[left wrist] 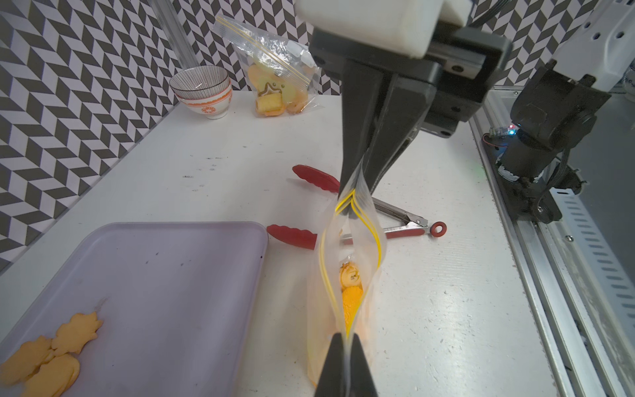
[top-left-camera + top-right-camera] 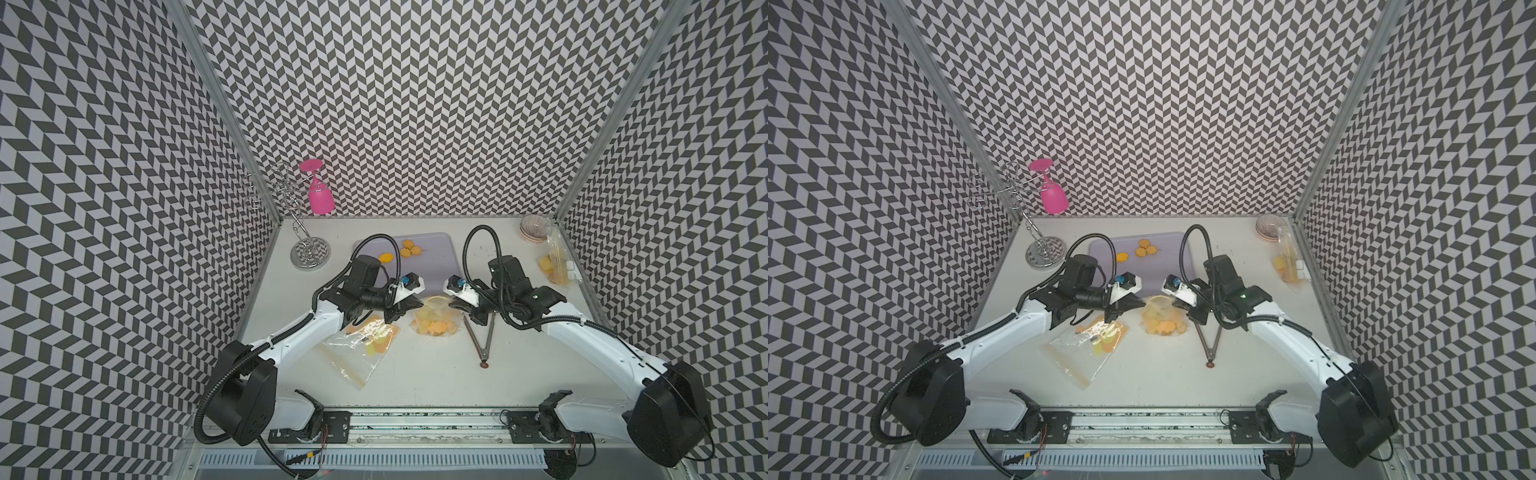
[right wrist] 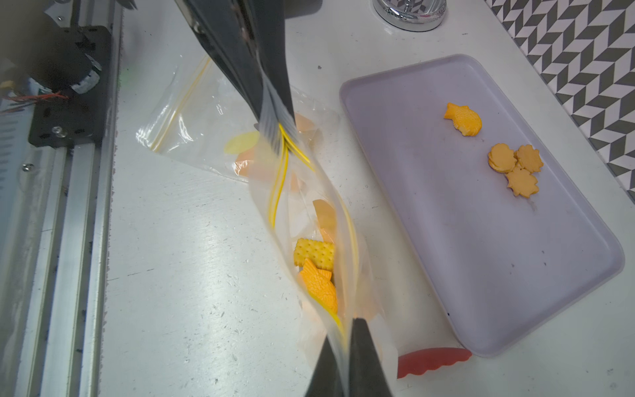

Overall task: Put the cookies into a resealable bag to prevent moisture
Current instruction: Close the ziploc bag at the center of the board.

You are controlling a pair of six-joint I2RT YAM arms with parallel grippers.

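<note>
Walls (image 2: 415,104) all chevron, table (image 2: 415,374) scuffed white. Clear zip-top bag (image 2: 437,308) of yellow-orange cookies (image 2: 434,328), mouth up, stretched parallel to table's front edge, left gripper (image 2: 409,305) and right gripper (image 2: 451,305) clenching its ends.

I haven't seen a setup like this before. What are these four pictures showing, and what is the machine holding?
Two white robot arms stand at a white table, each ending in a black two-fingered gripper. Two pictures look down on the whole scene, nearly alike; the other two come from a camera on each wrist. The left gripper and the right gripper each pinch one end of the mouth of a clear resealable bag, holding it up between them, its middle gaping. Cookies lie inside; several more cookies sit on a lilac tray. Also on the table: red-tipped tongs, a second bag lying flat, a third bag beside stacked bowls, and a wire rack with a pink glass hanging upside down.
</note>
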